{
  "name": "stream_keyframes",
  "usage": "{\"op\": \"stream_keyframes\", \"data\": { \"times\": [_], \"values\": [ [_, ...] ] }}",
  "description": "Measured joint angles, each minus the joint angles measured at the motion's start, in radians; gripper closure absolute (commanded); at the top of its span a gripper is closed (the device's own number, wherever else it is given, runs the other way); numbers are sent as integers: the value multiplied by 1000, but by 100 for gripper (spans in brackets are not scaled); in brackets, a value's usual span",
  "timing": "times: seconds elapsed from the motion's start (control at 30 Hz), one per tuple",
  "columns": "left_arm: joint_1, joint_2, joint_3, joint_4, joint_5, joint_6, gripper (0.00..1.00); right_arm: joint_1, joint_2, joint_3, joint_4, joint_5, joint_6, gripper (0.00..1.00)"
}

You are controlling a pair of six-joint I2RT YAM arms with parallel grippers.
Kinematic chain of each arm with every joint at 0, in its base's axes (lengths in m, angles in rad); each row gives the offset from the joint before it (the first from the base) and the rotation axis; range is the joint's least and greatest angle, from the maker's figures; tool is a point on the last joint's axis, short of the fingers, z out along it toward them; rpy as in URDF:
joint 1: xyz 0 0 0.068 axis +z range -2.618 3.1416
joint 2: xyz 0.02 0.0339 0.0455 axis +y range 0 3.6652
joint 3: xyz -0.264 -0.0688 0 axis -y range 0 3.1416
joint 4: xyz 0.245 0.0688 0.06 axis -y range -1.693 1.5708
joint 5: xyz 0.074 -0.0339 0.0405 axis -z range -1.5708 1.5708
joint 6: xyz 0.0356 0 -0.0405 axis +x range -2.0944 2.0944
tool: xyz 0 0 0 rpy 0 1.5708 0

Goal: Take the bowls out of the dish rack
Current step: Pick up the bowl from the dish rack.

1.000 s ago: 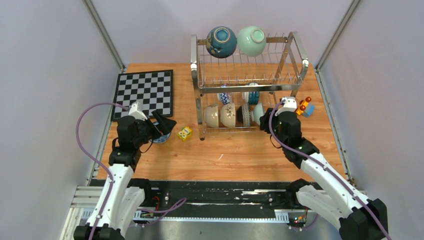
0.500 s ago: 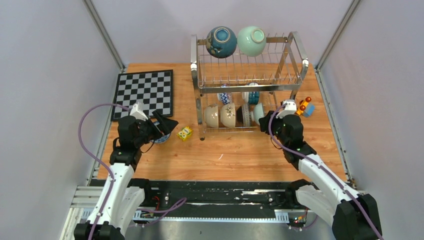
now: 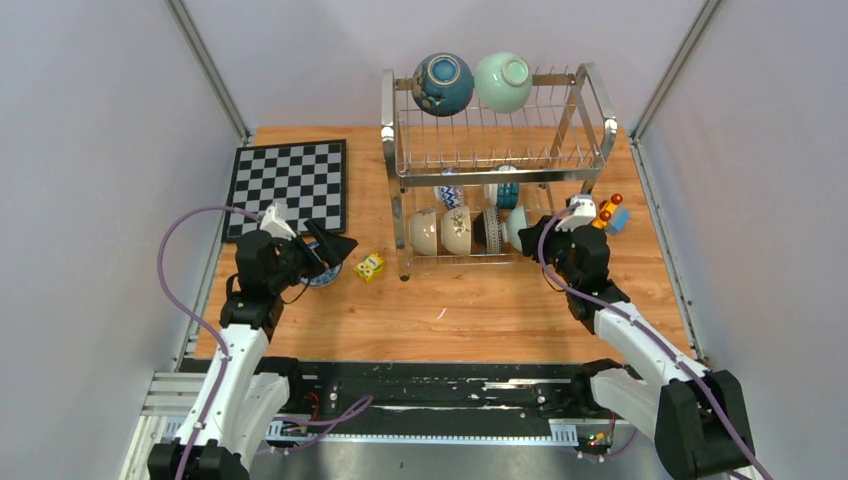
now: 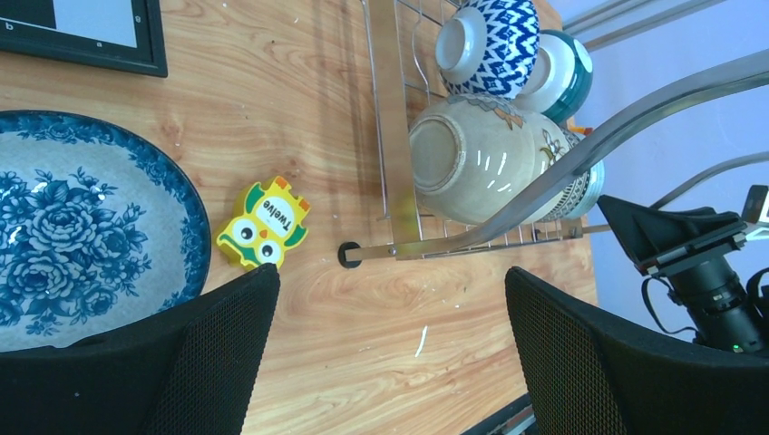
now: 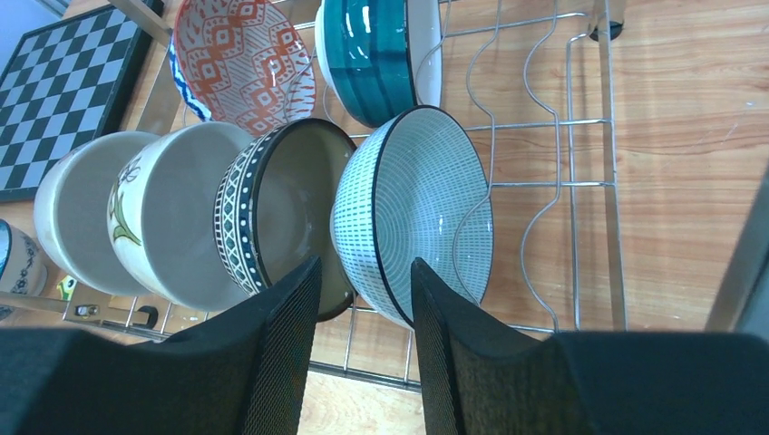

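Observation:
The dish rack point(image 3: 495, 160) stands at the back middle, with a dark blue bowl point(image 3: 443, 83) and a mint green bowl point(image 3: 503, 81) on its top tier. Several bowls stand on edge in the lower tier. My right gripper point(image 5: 367, 340) is open at the rack's right front end. Its jaws straddle the lower rim of the pale blue dark-rimmed bowl point(image 5: 417, 208), one finger inside it, the other between it and the brown bowl point(image 5: 281, 217). My left gripper point(image 4: 390, 353) hangs wide open and empty over the table, beside a blue floral bowl point(image 4: 73, 245) that sits on the wood.
A yellow owl block point(image 4: 263, 224) lies between the floral bowl and the rack's front left foot. A chessboard point(image 3: 290, 185) lies at the back left. A toy car point(image 3: 610, 215) sits right of the rack. A red-patterned bowl point(image 5: 240, 63) and a teal bowl point(image 5: 372, 54) stand behind the front row.
My right gripper's jaws have narrowed around the pale bowl's rim, and the right arm has come down a little. The left arm has hardly moved.

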Motion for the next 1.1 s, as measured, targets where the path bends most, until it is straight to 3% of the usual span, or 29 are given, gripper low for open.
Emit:
{"op": "stream_keyframes", "data": {
  "times": [0.73,1.1],
  "values": [
    [0,9,-29,23,14,-11,4,-14,160,21,83,-100,18,70],
    [0,9,-43,38,17,-14,4,-15,233,55,120,-145,31,66]
  ]
}}
